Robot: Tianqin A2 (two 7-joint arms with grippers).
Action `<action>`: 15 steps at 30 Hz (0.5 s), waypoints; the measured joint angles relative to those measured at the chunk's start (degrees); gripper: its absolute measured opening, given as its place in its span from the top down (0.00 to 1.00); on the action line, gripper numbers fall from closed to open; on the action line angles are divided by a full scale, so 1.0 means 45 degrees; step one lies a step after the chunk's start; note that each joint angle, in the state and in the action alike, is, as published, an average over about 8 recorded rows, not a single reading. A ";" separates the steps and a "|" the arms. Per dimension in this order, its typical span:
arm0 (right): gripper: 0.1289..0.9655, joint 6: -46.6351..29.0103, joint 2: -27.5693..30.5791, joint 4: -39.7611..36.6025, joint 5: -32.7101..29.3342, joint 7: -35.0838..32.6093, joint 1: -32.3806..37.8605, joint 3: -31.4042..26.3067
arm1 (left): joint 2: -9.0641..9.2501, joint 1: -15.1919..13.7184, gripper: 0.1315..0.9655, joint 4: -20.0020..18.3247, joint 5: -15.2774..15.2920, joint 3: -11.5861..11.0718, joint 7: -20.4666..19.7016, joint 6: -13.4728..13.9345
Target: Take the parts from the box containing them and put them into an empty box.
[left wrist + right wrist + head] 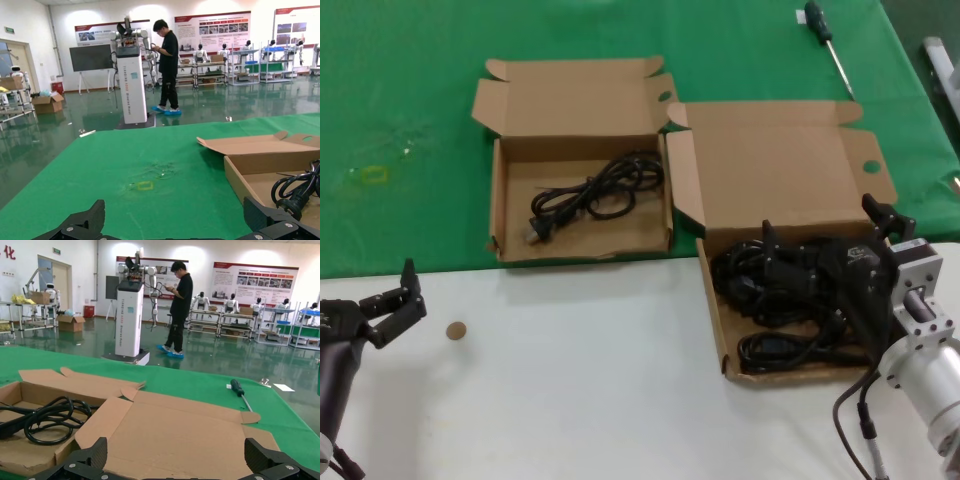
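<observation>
Cardboard makes up both mailer boxes: the box with the tall lid panel (pixel 775 170) sits at the right, straddling the green cloth's (pixel 410 120) front edge and the white worktop (pixel 580 390), and holds a heap of black power cords (pixel 770 340). The right gripper (pixel 830 235) hovers low over that heap with its fingers spread wide, gripping nothing. The short-lidded box (pixel 570 100) on the cloth holds 1 cord bundle (pixel 595 195); the left gripper (pixel 400 295) waits open near the worktop's left edge.

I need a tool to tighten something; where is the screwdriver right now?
In the head view the screwdriver lies on the green cloth at the far right, beyond the tall-lidded box and apart from it.
</observation>
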 joint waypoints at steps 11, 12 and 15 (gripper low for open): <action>0.00 0.0000 0.0000 0.0000 0.0000 0.0000 0.0000 0.0000 | 0.0000 0.0000 0.00 0.0000 0.0000 0.0000 0.0000 0.0000; 0.00 0.0000 0.0000 0.0000 0.0000 0.0000 0.0000 0.0000 | 0.0000 0.0000 0.00 0.0000 0.0000 0.0000 0.0000 0.0000; 0.00 0.0000 0.0000 0.0000 0.0000 0.0000 0.0000 0.0000 | 0.0000 0.0000 0.00 0.0000 0.0000 0.0000 0.0000 0.0000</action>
